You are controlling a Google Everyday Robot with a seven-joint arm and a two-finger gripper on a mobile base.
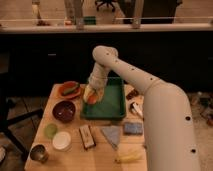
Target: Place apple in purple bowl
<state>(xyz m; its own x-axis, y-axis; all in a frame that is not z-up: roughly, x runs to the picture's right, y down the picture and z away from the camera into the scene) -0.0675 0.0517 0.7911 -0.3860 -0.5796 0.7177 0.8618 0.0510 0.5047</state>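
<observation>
Bench: pale wood, rectangular top, visible grain.

Arm: smooth white shell, thick rounded segments, small dark dots along its side; it reaches from the lower right across to the tray's left edge.

Hand: at the arm's tip, above the left rim of the tray, fingers pressed together on the apple.

Apple: small, round, orange-red with a yellowish patch on its upper left; glossy skin. It sits in the hand, raised at the tray's left edge, between tray and plate, apart from the bowl.

Bowl: round, shallow, dark maroon-purple, smooth matte inside. It stands on the bench left of the tray, just below the plate, nothing in it.

Tray: green, rectangular, low walls, flat floor, plastic look.

Plate: orange, oval, with a green item lying across it; at the bench's far left corner.

Small green bowl: pale, round, in front of the purple bowl.

White lid: round, flat disc, just beside the small green bowl.

Metal cup: round, dull shine, at the near left corner.

Dark bar: narrow rectangular block with a pale stripe.

Grey cloth: soft, folded into a triangle.

Blue sponge: rectangular, rough surface.

Banana: yellow, curved, at the near edge.
</observation>
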